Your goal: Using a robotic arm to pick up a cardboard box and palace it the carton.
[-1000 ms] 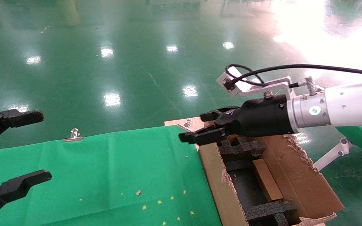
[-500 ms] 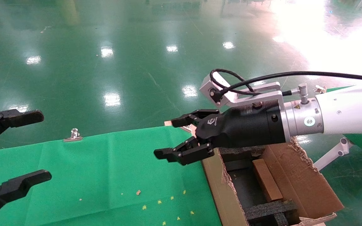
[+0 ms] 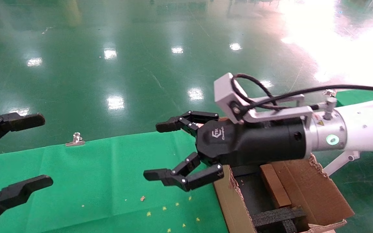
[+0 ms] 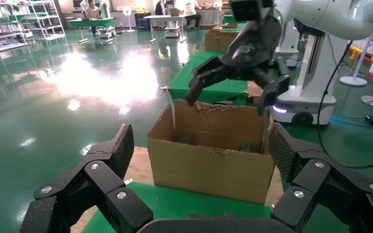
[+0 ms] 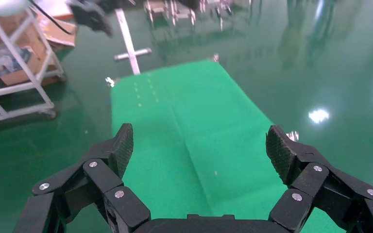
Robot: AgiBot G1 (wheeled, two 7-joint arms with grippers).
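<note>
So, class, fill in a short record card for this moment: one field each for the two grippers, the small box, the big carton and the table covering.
right gripper: open, empty, above the table edge beside the carton
left gripper: open, empty, idle at the table's left end
cardboard box: lying inside the carton along its right wall
carton: open, flaps ragged, black foam blocks inside
green cloth: covers the table, small crumbs on it, a metal clip at its far edge

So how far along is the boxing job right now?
Done, it seems: the box lies inside the carton between the foam blocks. In hand: nothing; the right gripper hangs open and empty over the green cloth. The left gripper sits parked, open.
</note>
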